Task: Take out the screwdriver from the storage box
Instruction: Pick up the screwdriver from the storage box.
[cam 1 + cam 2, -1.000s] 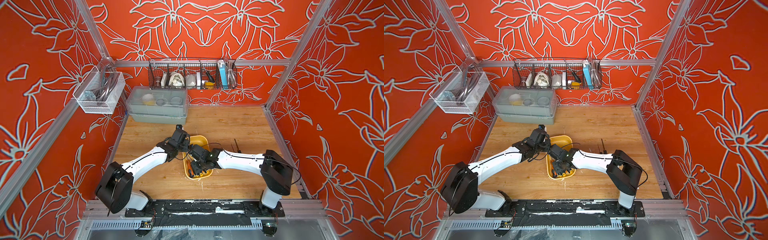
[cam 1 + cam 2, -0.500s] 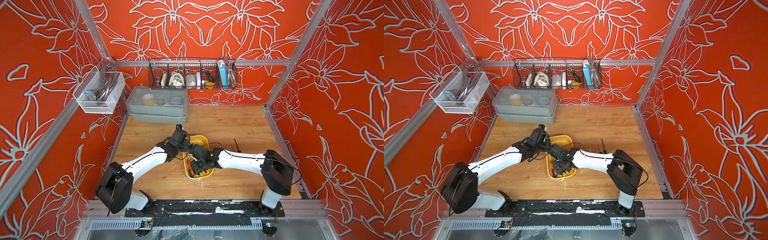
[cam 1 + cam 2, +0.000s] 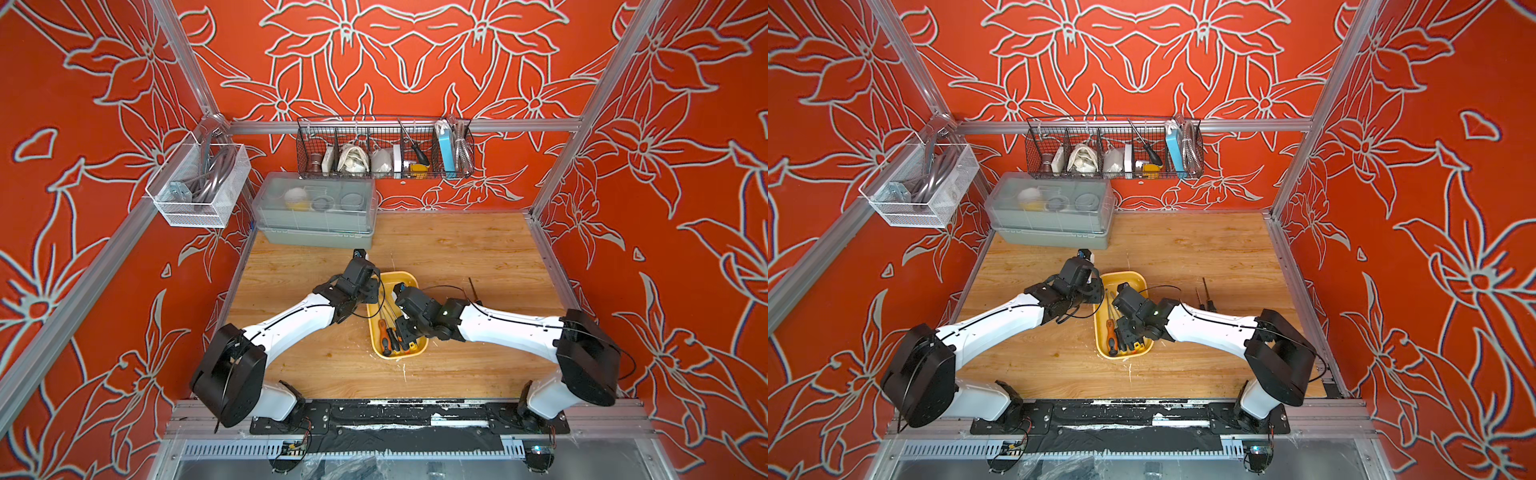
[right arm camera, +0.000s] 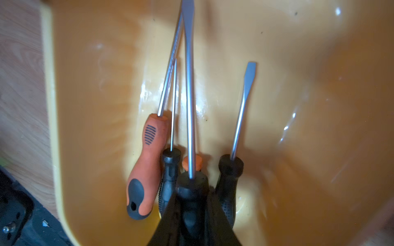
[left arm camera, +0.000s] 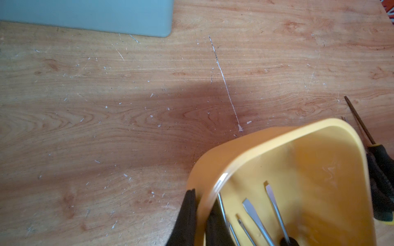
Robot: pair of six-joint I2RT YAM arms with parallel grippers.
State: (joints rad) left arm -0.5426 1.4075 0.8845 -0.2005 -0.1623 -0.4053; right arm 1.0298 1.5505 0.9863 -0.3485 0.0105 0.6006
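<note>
The storage box is a shallow yellow tray in the middle of the wooden table, seen in both top views. Several screwdrivers lie inside it. My left gripper is shut on the tray's left wall, one finger outside and one inside; in a top view it sits at that wall. My right gripper reaches into the tray and is shut on the black handle of a long flat-blade screwdriver. Beside it lie an orange-handled screwdriver and two other black-handled ones.
Two dark screwdrivers lie on the table right of the tray, one also showing in the left wrist view. A grey lidded box stands at the back left. A black wire basket and a white mesh basket hang on the walls.
</note>
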